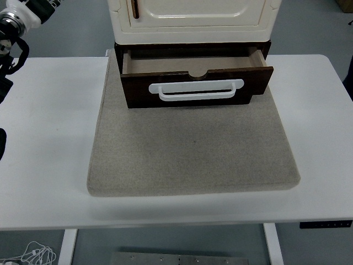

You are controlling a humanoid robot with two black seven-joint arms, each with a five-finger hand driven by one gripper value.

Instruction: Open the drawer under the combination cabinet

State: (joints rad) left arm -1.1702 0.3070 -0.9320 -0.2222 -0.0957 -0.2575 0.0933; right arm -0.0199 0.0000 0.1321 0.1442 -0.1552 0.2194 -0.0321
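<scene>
**Drawer pulled out, left arm at the upper left edge**

Dark brown drawer [196, 83] standing open below the cream cabinet [193, 19], pulled forward over the grey mat [193, 149]. White bar handle [196, 90] across the drawer front, level, untouched. Bare light-brown floor of the drawer showing behind the front panel, with a small half-round notch cut in the panel's top edge. Drawer skewed slightly, its left end a little further from the cabinet than its right.

Cabinet seated on a dark base at the mat's far edge, door closed, only its lower part in frame. Mat spread over the middle of the white table [49, 138], reaching from the cabinet base toward the table's near edge.

Left arm [14, 33] well to the left of the cabinet, at the picture's upper left corner, black joints and a white cuff visible, far from the drawer handle. Fingers out of sight; cannot tell whether spread or curled. A dark sliver at the right edge, right of the cabinet, too small to identify.
</scene>
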